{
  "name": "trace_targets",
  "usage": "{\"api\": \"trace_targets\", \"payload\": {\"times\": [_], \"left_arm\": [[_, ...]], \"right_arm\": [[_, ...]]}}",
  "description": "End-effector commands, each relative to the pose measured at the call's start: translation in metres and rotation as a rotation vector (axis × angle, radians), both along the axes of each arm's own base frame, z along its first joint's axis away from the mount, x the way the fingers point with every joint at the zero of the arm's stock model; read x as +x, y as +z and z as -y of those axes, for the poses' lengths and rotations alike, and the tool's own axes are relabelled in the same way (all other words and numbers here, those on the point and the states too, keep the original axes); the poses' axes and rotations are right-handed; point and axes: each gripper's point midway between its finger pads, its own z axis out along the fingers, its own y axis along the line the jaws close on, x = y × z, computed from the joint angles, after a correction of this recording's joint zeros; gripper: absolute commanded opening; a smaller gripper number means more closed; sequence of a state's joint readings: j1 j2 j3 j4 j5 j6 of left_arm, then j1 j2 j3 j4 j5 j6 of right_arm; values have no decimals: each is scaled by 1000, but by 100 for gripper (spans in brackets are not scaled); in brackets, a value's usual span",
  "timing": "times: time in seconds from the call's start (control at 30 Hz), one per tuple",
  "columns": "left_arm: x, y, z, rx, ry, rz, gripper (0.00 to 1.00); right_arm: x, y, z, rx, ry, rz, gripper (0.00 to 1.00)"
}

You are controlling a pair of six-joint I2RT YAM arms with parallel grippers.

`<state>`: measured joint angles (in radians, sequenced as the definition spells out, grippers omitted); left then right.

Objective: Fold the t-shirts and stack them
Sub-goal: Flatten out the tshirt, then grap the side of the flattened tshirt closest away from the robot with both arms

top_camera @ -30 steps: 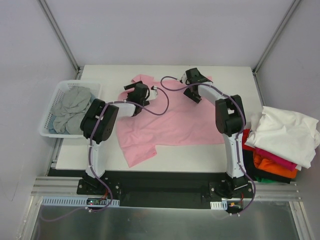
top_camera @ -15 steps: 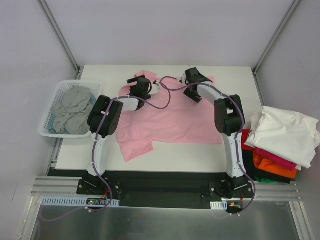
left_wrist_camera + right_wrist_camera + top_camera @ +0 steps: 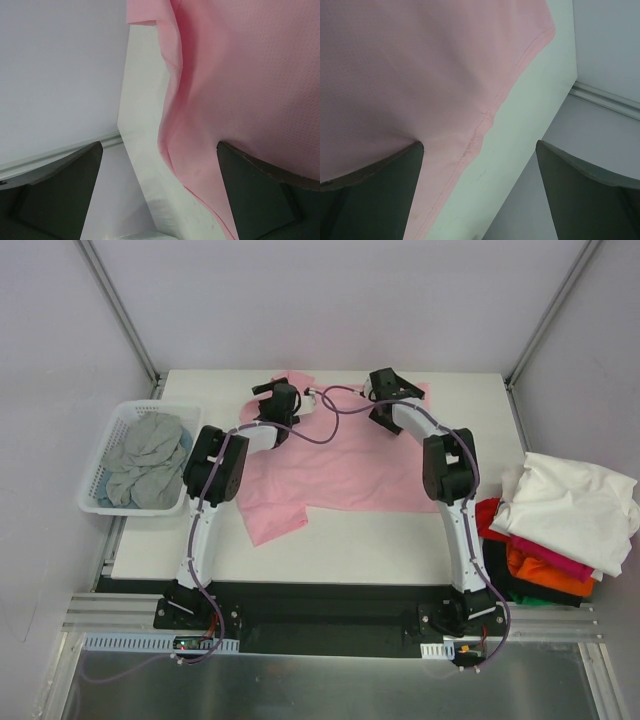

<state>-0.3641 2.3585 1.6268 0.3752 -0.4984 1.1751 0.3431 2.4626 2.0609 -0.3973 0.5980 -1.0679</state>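
Observation:
A light pink t-shirt lies spread on the white table, its far edge near the table's back edge. My left gripper is at the shirt's far left corner. In the left wrist view its jaws stand wide open over the shirt's edge and bare table. My right gripper is at the shirt's far right corner. It is also open over the hem and table edge. Neither holds cloth.
A white lattice basket at the left holds a crumpled grey shirt. Off the table's right side is a pile with a white shirt on top, then magenta, orange, red and black.
Both grippers have moved toward the table's far edge. The pink shirt has shifted back with them and lies more stretched out along its far edge.

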Motion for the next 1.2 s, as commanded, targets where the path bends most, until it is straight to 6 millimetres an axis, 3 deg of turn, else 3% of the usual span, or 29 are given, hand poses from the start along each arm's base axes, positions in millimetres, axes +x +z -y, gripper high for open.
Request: {"api": "trace_targets", "payload": {"times": [0.0, 0.23, 0.27, 0.3, 0.33, 0.37, 0.4, 0.43, 0.47, 0.5, 0.57, 0.63, 0.67, 0.7, 0.73, 0.77, 0.8, 0.83, 0.9, 0.93, 1.0, 1.03, 1.17], "left_arm": [[13, 17, 1, -38, -3, 49, 99], [2, 66, 12, -156, -5, 145, 99], [-2, 88, 15, -178, -7, 178, 99], [-6, 96, 18, -187, -12, 189, 99], [-15, 99, 27, -189, -28, 185, 99], [-23, 123, 30, -207, -34, 217, 99], [-31, 129, 35, -209, -48, 215, 99], [-44, 126, 43, -209, -65, 198, 99], [-58, 147, 46, -242, -70, 212, 99], [-69, 148, 49, -253, -82, 191, 99], [-107, 145, 55, -293, -88, 91, 99], [-142, 125, 58, -320, -97, -12, 100], [-164, 141, 60, -336, -123, -5, 99], [-189, 113, 54, -295, -124, -79, 99], [-207, 106, 49, -274, -128, -107, 99], [-227, 118, 51, -281, -157, -85, 99], [-248, 93, 39, -235, -150, -139, 99], [-262, 103, 32, -253, -146, -112, 99], [-288, 81, 19, -236, -142, -158, 99], [-298, 85, 12, -265, -132, -150, 99], [-315, 72, 2, -267, -126, -181, 99], [-323, 74, -2, -301, -121, -178, 99], [-342, 59, -4, -357, -133, -241, 99]], "right_arm": [[13, 26, 12, -10, -31, 73, 100], [-4, 56, 6, 70, -32, 133, 99], [-11, 66, 1, 84, -26, 144, 100], [-17, 68, -1, 85, -22, 142, 100], [-23, 73, -8, 88, -9, 144, 100], [-29, 93, -10, 104, -6, 176, 100], [-41, 86, -11, 104, -8, 155, 100], [-49, 91, -17, 114, 6, 158, 100], [-58, 110, -18, 136, 11, 189, 100], [-72, 104, -18, 138, 12, 162, 100], [-99, 116, -21, 148, 25, 134, 100], [-128, 101, -22, 161, 35, 52, 100], [-147, 105, -16, 161, 38, 13, 100], [-160, 101, -14, 161, 43, -20, 96], [-180, 96, -9, 157, 51, -54, 94], [-193, 89, -3, 145, 46, -85, 92], [-203, 86, 0, 145, 48, -103, 89], [-220, 79, 5, 156, 51, -130, 88], [-235, 74, 11, 158, 49, -152, 84], [-243, 76, 12, 178, 52, -151, 84], [-260, 61, 18, 179, 42, -195, 83], [-264, 61, 16, 202, 51, -192, 83], [-288, 34, 19, 234, 51, -254, 80]]}}
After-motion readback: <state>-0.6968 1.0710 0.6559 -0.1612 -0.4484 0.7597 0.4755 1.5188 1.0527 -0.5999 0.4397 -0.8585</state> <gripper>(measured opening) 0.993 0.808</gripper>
